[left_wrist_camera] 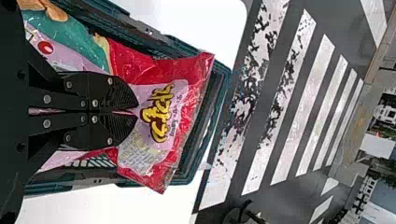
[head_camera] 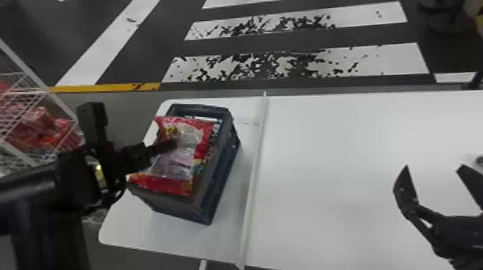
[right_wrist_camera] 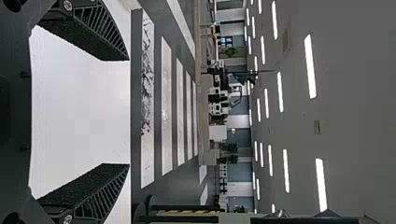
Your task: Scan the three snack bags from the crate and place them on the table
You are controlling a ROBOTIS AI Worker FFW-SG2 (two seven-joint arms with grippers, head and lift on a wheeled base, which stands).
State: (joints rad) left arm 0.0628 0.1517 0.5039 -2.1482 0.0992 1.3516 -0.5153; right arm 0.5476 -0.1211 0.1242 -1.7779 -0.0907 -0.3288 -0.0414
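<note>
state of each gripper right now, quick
Left gripper: closed, pinching the red-edged snack bag at the crate.
Right gripper: open, nothing between its fingers.

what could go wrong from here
The left gripper is closed on the red snack bag near its middle, so the loose ends might sag or swing when lifted. The bag's red edge lies over the rim of the crate and could catch there. Other packaging close beneath it might get dragged along.
</note>
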